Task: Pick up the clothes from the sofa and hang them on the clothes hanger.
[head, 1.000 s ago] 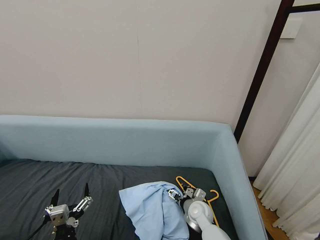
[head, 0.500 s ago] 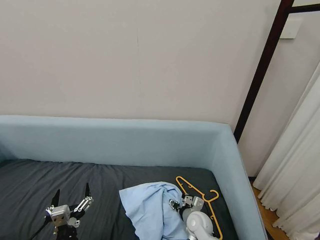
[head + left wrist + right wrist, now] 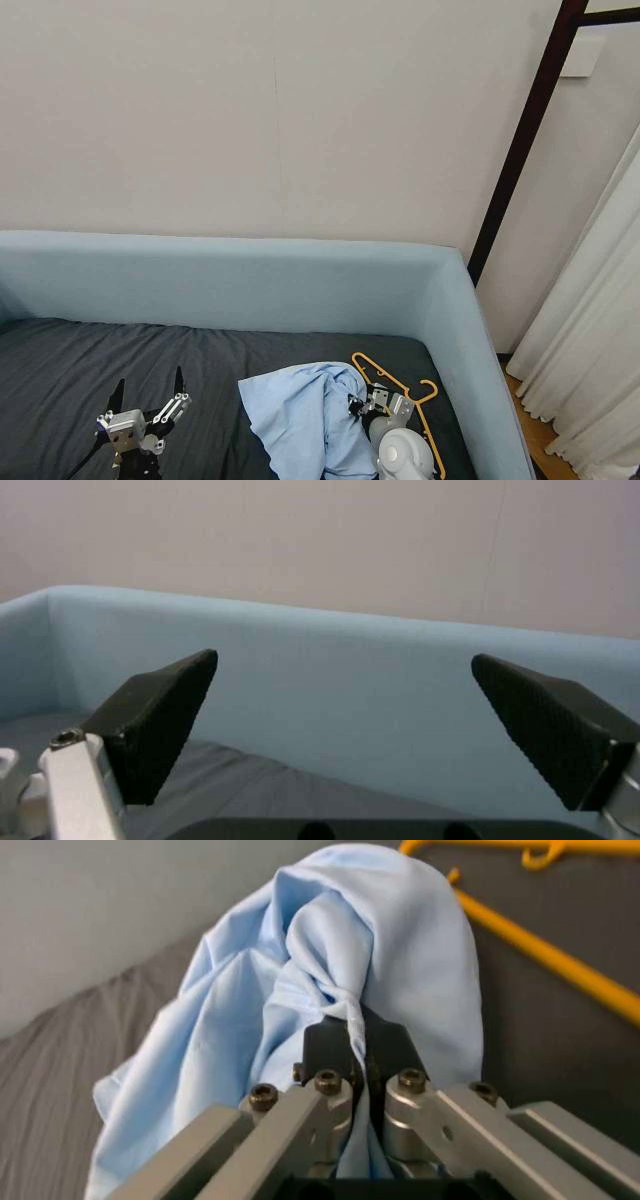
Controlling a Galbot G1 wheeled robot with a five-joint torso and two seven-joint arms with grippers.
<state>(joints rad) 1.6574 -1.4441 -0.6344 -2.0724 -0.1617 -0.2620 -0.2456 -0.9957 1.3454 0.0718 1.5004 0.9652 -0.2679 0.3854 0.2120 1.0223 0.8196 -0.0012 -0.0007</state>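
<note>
Pinching a fold of the shirt (image 3: 330,952), the right gripper (image 3: 357,1046) looks set to lift it off the sofa (image 3: 300,285); left gripper (image 3: 150,390) hovers, fingers spread, likely free for the hanger (image 3: 545,941).

hanger (image 3: 540,952) and shirt (image 3: 330,952) run off the right wrist view's edges.

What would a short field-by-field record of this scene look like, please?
Setting: sofa, light blue sides, dark grey seat
Clothing: light blue garment, bunched on the seat
Hanger: yellow hanger, flat on the seat beside the garment
Right arm: right gripper shut on a fold of the garment
Left arm: left gripper open, holding nothing, above the seat
</note>
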